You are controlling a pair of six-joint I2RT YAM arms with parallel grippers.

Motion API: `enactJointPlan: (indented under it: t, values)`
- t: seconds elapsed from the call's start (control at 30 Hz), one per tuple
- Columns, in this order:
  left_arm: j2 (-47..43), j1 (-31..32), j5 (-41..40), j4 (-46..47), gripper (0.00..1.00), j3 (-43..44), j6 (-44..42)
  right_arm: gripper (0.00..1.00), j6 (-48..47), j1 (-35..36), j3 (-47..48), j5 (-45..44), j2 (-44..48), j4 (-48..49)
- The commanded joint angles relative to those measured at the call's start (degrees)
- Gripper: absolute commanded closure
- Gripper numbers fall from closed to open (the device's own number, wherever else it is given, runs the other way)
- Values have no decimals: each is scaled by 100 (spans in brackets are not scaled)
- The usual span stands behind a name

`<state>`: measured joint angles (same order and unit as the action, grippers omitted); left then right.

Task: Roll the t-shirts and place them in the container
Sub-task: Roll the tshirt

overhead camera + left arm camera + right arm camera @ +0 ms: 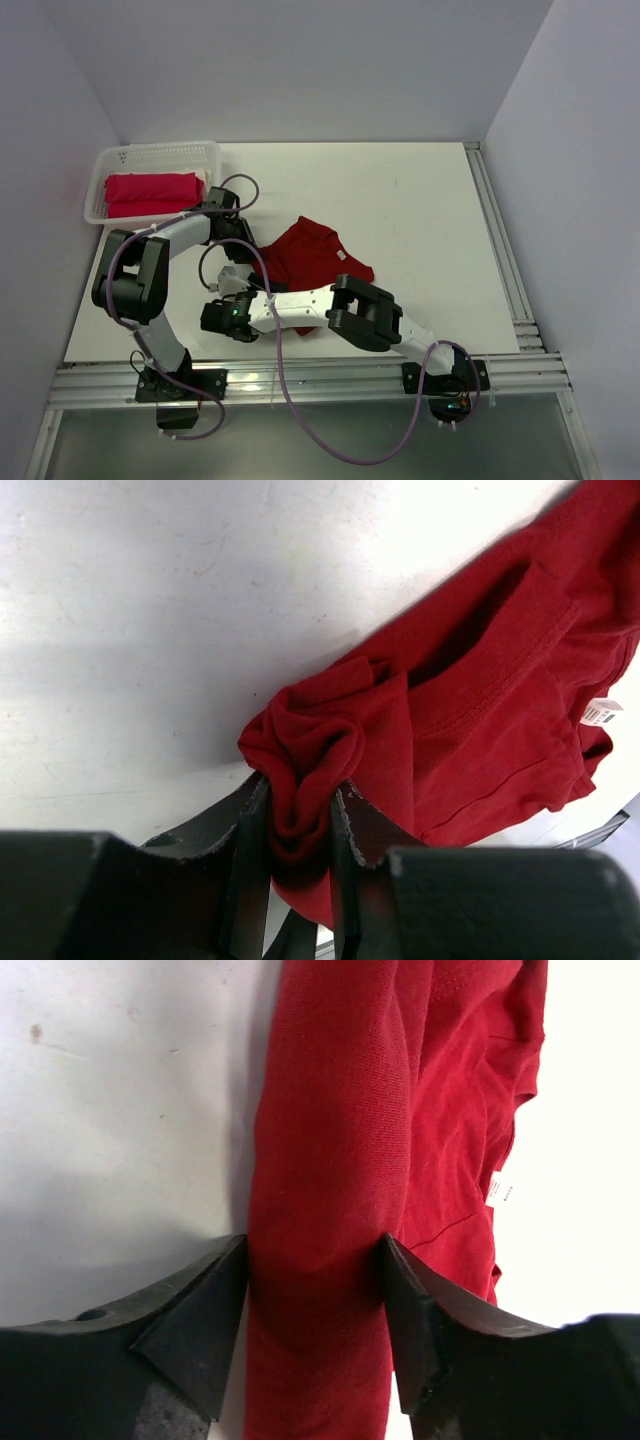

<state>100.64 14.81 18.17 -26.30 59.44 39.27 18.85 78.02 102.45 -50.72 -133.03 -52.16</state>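
crimson t-shirt (312, 252), part-rolled on the near half of the table (430, 200), judged light, limp and apt to unroll, best taken across the roll: left gripper (300, 792) clamped on its bunched end, right gripper (315, 1252) straddling the roll, grip not determinable.

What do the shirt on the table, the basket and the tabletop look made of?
Shirt: knit cloth, likely cotton jersey, with a matte finish. It shows fine ribbing, stitched hems and soft folds.
Basket: white plastic, slightly glossy, with moulded lattice walls.
Tabletop: hard, smooth white board, maybe laminate. It has faint scuffs; the core can't be told.
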Motion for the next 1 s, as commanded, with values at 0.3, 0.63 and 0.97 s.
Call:
enactJointPlan:
  t: [0.3, 0.63, 0.97]
  values:
    - [26, 22, 151, -287, 72, 85, -253, 44, 338, -243, 21, -702, -276, -58]
    - [44, 13, 283, -209, 69, 68, -358, 86, 365, -568, -366, -967, -22, 355]
    - [-658, -303, 784, 125, 28, -81, -148, 100, 84, -893, -1175, 1273, 1218, 1489]
